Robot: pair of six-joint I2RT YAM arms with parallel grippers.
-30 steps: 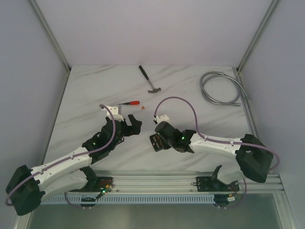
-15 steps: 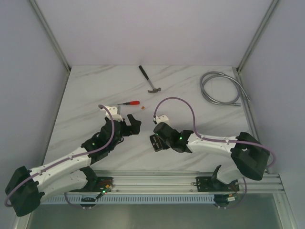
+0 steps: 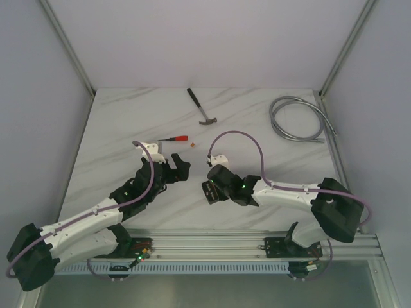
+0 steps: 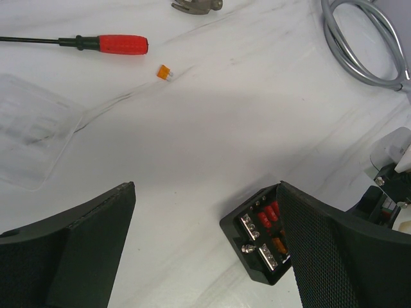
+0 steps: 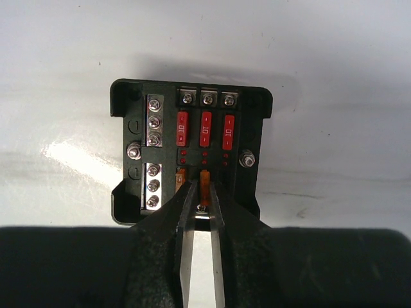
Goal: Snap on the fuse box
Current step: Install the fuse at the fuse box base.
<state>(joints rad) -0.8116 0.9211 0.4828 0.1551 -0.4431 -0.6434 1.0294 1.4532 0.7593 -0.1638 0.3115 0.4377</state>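
The black fuse box lies open-topped on the marble table, with three red fuses in its upper slots and two orange ones below. My right gripper points down into it, its thin fingers slightly parted on either side of the middle orange fuse. In the top view the right gripper covers most of the fuse box. My left gripper hovers wide open and empty, left of the fuse box. A clear plastic cover lies flat at the left.
A red-handled screwdriver and a loose orange fuse lie just beyond the grippers. A small hammer is farther back in the middle. A coiled grey hose sits at the back right.
The right fingers have parted a little around the orange fuse. Both arms stay almost where they were.
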